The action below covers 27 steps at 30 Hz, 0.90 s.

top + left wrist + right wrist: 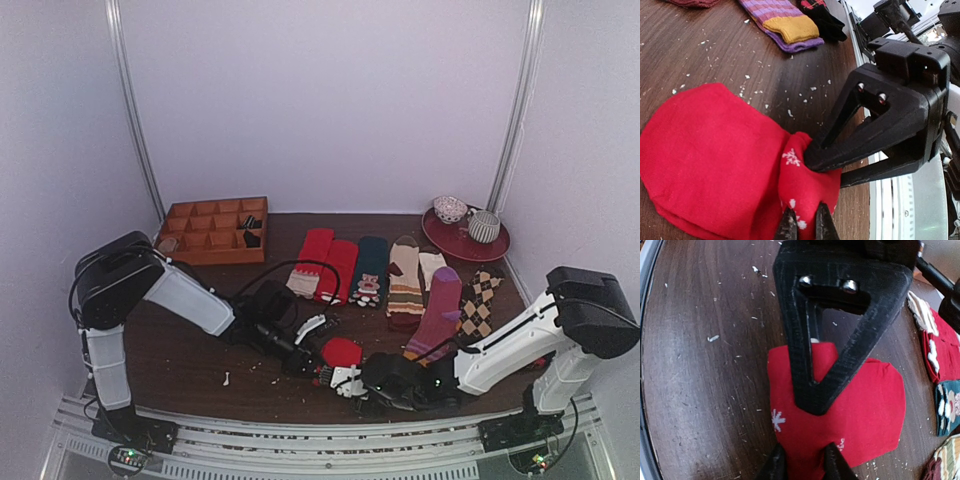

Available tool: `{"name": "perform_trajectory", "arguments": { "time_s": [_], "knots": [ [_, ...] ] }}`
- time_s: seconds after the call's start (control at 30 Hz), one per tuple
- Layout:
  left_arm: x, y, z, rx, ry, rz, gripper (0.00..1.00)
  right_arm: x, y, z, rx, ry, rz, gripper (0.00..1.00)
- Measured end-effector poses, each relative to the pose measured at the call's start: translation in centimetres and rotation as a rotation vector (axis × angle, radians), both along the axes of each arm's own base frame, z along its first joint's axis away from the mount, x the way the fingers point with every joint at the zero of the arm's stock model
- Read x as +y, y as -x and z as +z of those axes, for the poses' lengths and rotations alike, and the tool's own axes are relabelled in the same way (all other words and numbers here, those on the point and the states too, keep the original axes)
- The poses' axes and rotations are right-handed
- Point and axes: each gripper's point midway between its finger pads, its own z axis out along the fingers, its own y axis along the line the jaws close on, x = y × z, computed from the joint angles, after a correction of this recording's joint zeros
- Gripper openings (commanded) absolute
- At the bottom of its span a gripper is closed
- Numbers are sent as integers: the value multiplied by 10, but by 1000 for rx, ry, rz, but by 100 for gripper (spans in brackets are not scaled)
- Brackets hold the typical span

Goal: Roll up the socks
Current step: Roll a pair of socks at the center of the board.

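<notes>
1. nearest the lens, at the bottom edge of the left wrist view: the left gripper [805, 226] is narrow, its tips pinched on a bunched end of the socks [705, 160].
2. at the bottom edge of the right wrist view: the right gripper [804, 466] is drawn narrow with red fabric between its tips. it appears to hold the same bunch.
3. location: the socks lie on the table [715, 50], lower centre of the top view, between both grippers. they form a flat, rounded red pad with white snowflake marks.
4. step, judged: mid-roll. the pair is folded short but loose, not yet a tight bundle.
5. next move, judged: one pincer anchors the bunch while the other turns fabric over it. the tips crowd each other, so clearance needs care.
6. count: two grippers and one red pair in hand. seven loose socks [371, 268] lie in a row across the middle of the top view, though overlaps may hide more. one wooden tray [210, 256] sits upper left. one red plate [460, 250] sits upper right, with two cups [484, 226].
</notes>
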Motion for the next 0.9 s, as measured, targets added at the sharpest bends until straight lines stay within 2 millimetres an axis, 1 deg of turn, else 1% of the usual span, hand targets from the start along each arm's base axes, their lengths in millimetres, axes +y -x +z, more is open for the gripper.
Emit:
{"name": "perform_trajectory", "arguments": {
  "time_s": [0.03,0.07,0.13,0.17,0.2,0.23,0.27,0.37,0.5,0.57,0.67,0.77,0.83,0.9],
  "knots": [
    [0,0,0,0,0,0,12,0,-1,0,1,0,-3,15],
    [1,0,0,1,0,0,26,0,-3,0,9,-8,-17,14],
    [1,-1,-1,-10,-2,1,42,0,-4,0,34,-29,-38,13],
    [3,-2,-2,-20,-12,8,53,1,-5,1,48,-39,-41,13],
    [5,-2,-3,-29,-11,9,66,2,-6,1,75,-61,-49,13],
    [5,-1,0,-45,-7,7,93,2,-6,2,101,-83,-55,12],
    [7,1,3,-66,-4,8,98,2,-7,2,135,-109,-58,12],
    [12,7,14,-153,-6,22,98,-1,-11,3,264,-193,-69,12],
    [33,0,20,-277,-36,83,98,-1,-14,1,479,-300,-75,12],
    [39,-3,30,-347,-14,97,98,3,-16,-2,586,-345,-73,12],
    [36,-5,49,-459,58,87,98,9,-19,-5,714,-383,-65,12],
    [30,-9,61,-560,119,68,91,15,-20,-4,832,-416,-44,12],
    [27,-11,62,-595,138,57,85,13,-21,-3,890,-431,-39,12],
    [23,-13,55,-613,137,38,79,12,-22,-4,940,-440,-34,12]
  ]
}}
